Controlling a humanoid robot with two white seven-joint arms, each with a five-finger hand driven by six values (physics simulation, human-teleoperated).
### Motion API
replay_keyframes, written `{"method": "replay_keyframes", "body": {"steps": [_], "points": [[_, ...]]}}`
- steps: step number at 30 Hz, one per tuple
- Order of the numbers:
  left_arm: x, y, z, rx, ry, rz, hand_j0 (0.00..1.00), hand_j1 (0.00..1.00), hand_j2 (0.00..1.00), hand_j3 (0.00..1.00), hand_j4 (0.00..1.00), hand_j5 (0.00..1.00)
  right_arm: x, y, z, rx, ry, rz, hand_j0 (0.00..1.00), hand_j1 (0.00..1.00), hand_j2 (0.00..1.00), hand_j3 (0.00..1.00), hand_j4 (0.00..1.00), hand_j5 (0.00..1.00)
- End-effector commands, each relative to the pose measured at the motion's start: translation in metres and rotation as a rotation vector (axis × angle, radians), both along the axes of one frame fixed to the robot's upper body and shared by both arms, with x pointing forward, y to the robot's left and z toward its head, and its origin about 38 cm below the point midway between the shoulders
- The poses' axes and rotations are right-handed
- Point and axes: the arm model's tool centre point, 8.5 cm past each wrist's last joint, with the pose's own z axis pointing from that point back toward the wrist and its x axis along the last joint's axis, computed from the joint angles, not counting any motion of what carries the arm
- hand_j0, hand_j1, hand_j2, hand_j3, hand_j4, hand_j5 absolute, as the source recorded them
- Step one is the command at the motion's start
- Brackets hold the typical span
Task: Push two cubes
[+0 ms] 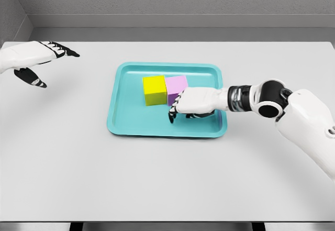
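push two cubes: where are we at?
Done: yellow cube and pink cube sit side by side, touching, in the teal tray. In hand: right hand is against the pink cube's right side. Left hand hangs open, far left. Left: how far they must go isn't shown.

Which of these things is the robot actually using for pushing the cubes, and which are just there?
In use: yellow cube, pink cube, right hand beside the pink cube.

Just there: teal tray under the cubes, white table, left hand idle at far left.
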Motion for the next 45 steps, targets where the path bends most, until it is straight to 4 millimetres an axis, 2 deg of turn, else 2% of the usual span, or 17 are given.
{"method": "replay_keyframes", "body": {"steps": [1,11,14,24,29,32,34,37,39,41,42,43,44,45], "points": [[0.0,0.0,0.001,-0.007,-0.001,0.003,1.0,1.0,1.0,1.0,1.0,1.0,0.0,0.003,0.0,0.008,0.003,0.001,0.6,0.6,0.6,0.6,0.6,0.6],[0.0,0.001,0.003,-0.006,-0.004,0.003,1.0,1.0,1.0,1.0,1.0,1.0,0.002,0.007,0.001,0.004,-0.007,0.005,0.6,0.6,0.6,0.6,0.6,0.6],[-0.001,0.007,0.004,0.004,-0.003,0.013,1.0,1.0,1.0,1.0,1.0,1.0,0.002,0.012,0.002,0.01,-0.008,0.011,0.6,0.6,0.6,0.6,0.6,0.6],[-0.001,0.008,0.006,0.003,-0.009,0.016,1.0,1.0,1.0,1.0,1.0,1.0,0.005,0.011,0.0,0.0,-0.006,0.002,0.6,0.6,0.6,0.6,0.6,0.6],[-0.001,0.008,0.006,0.003,-0.007,0.016,1.0,1.0,1.0,1.0,1.0,1.0,-0.003,0.013,-0.009,-0.019,0.007,0.024,0.6,0.6,0.6,0.6,0.6,0.6],[-0.001,0.008,0.006,0.003,-0.007,0.016,1.0,1.0,1.0,1.0,1.0,1.0,-0.009,0.003,0.003,-0.023,-0.023,0.036,0.6,0.6,0.6,0.6,0.6,0.6],[-0.001,0.008,0.007,0.002,-0.009,0.014,1.0,1.0,1.0,1.0,1.0,1.0,-0.019,-0.008,0.021,-0.031,-0.072,0.059,0.6,0.6,0.6,0.6,0.6,0.6],[-0.001,0.008,0.007,0.002,-0.009,0.014,1.0,1.0,1.0,1.0,1.0,1.0,-0.046,-0.042,0.048,-0.06,-0.117,0.094,0.61,0.61,0.61,0.61,0.61,0.61],[-0.001,0.008,0.007,0.005,-0.009,0.015,1.0,1.0,1.0,1.0,1.0,1.0,-0.051,-0.079,0.078,-0.033,-0.141,0.035,0.62,0.62,0.62,0.62,0.62,0.62],[-0.003,0.012,0.008,0.011,-0.008,0.022,1.0,1.0,1.0,1.0,1.0,1.0,-0.049,-0.127,0.123,0.012,-0.166,-0.062,0.65,0.65,0.65,0.65,0.65,0.65],[-0.003,0.014,0.008,0.014,-0.008,0.025,1.0,1.0,1.0,1.0,1.0,1.0,-0.05,-0.143,0.141,0.036,-0.179,-0.098,0.69,0.69,0.69,0.69,0.69,0.69],[-0.004,0.017,0.01,0.019,-0.01,0.03,1.0,1.0,1.0,1.0,1.0,1.0,-0.053,-0.164,0.159,0.063,-0.196,-0.143,0.83,0.83,0.83,0.83,0.83,0.83],[-0.004,0.018,0.01,0.019,-0.011,0.031,1.0,1.0,1.0,1.0,1.0,1.0,-0.056,-0.178,0.169,0.08,-0.206,-0.178,0.98,0.98,0.98,0.98,0.98,0.98],[-0.004,0.017,0.01,0.019,-0.011,0.03,1.0,1.0,1.0,1.0,1.0,1.0,-0.058,-0.189,0.169,0.069,-0.197,-0.207,0.99,0.99,0.99,0.99,0.99,0.99]]}}
